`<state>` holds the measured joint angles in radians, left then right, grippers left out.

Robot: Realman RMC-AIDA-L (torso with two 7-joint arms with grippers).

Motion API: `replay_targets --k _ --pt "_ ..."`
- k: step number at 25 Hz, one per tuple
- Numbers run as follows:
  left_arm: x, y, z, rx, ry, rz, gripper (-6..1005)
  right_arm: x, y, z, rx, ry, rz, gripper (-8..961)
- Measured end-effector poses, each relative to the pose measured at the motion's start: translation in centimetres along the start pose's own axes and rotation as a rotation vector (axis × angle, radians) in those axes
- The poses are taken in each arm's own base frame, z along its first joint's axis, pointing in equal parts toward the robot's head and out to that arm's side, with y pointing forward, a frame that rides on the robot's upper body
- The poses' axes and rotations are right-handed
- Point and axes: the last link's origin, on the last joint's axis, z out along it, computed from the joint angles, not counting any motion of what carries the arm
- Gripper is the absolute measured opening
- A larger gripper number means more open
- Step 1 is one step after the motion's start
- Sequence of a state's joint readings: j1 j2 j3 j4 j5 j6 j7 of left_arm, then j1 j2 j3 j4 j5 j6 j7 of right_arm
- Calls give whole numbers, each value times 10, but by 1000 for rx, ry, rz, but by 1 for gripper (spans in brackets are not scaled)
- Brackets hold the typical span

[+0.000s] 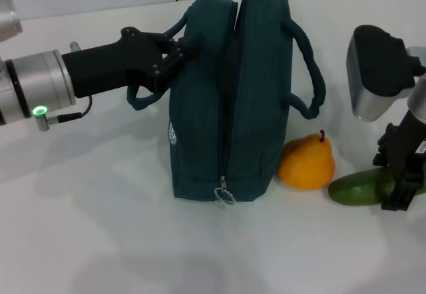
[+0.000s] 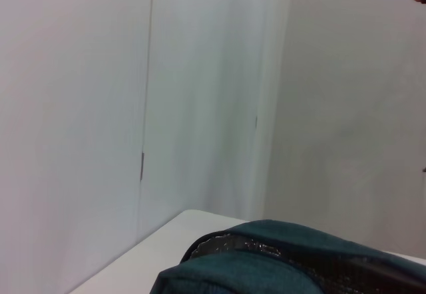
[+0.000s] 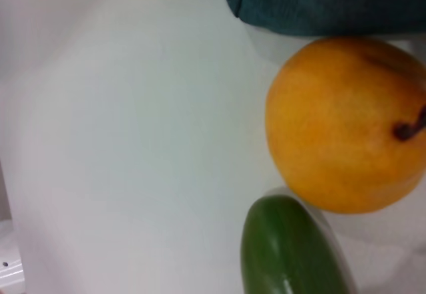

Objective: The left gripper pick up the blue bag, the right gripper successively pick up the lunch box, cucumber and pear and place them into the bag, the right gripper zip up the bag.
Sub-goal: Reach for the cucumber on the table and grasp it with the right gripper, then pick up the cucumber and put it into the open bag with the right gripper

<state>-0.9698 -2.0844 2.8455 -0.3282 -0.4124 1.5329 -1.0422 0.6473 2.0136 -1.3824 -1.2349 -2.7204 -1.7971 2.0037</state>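
while the blue bag [image 1: 229, 101] is held upright on the bench [image 1: 100, 227] by the left tool [image 1: 174, 56], clenched on one handle, the right tool [image 1: 401, 187] is seen lowered over the cucumber [image 1: 361, 187]. whether that tool is clenched cannot be told. the cucumber's long axis runs toward the pear [image 1: 307, 162], which touches the bag.

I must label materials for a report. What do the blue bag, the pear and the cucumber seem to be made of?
The blue bag: woven fabric, matte, with visible weave and a metal zipper pull.
The pear: smooth yellow-orange skin with a soft sheen; real fruit or plastic imitation, I cannot tell.
The cucumber: very smooth, glossy dark green surface with no bumps, so possibly plastic.
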Motion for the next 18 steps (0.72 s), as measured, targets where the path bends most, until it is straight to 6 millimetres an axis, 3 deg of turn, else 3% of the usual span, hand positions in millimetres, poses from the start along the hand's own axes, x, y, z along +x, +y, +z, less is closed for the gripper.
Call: replay_targets --k 9,18 --pt "-2 -1 -5 18 8 -8 113 -10 9 7 -14 55 -28 870" --pt "-5 -1 -8 29 15 -19 115 -16 14 6 -19 64 -42 634"
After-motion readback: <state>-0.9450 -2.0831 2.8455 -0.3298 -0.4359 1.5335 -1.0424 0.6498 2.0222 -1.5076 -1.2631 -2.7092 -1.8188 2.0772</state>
